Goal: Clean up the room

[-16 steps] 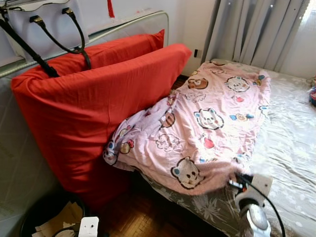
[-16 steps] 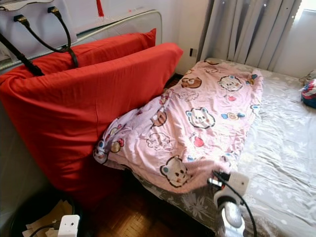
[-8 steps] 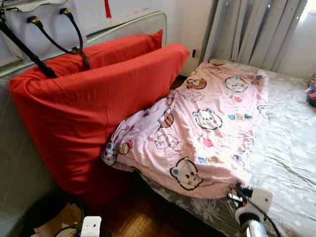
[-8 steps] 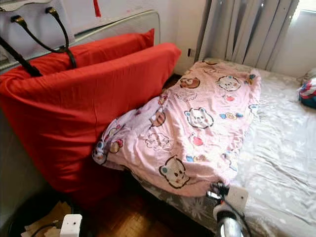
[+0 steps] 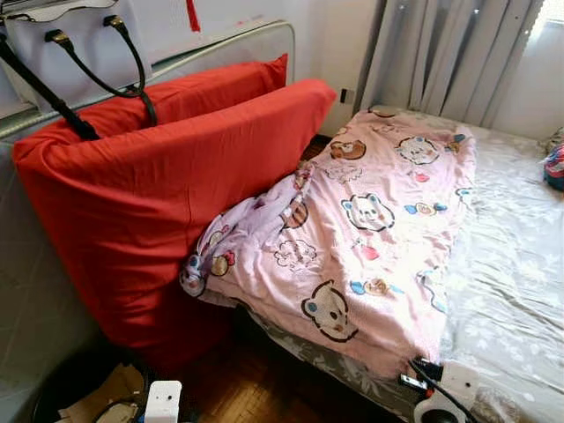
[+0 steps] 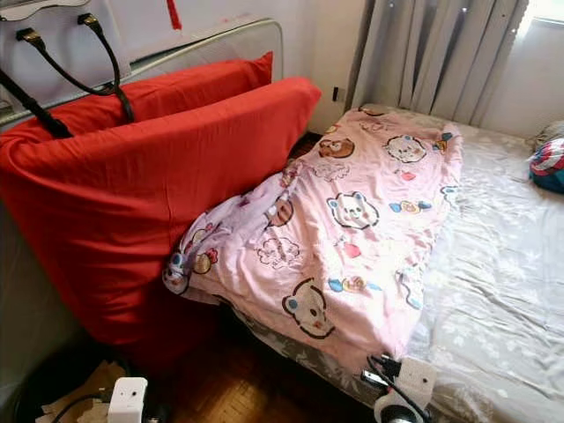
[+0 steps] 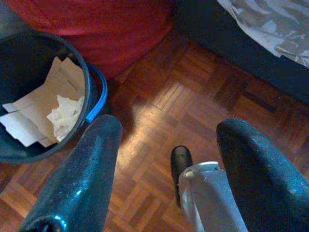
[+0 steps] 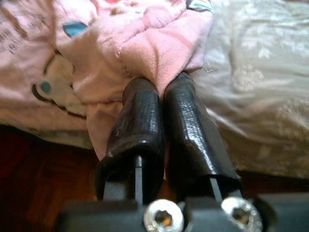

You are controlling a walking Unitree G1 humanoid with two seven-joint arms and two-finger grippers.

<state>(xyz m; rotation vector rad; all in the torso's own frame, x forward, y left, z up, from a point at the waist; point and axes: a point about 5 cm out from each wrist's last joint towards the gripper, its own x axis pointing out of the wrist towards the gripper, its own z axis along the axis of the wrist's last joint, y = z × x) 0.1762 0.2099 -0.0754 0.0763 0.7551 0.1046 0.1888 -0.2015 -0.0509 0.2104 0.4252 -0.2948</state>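
Blanket (image 5: pixel 370 229) corner sits pinched between your right gripper (image 8: pixel 161 96) fingers for straightening, near bed (image 5: pixel 520 291) edge; left gripper (image 7: pixel 164 164) hangs released.

Daylight pours through the curtains (image 5: pixel 458 53) at upper right, washing out the top corner. The head views are sharp and bright, the floor at lower left shadowed. Glare streaks the parquet floor (image 7: pixel 159 111); the right wrist view is soft and close-blurred.

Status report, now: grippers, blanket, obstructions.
Right gripper shut on pink blanket at the bed's near edge. Left gripper open, idle over the wood floor beside the bin. Red cushions lean against the blanket's left side.
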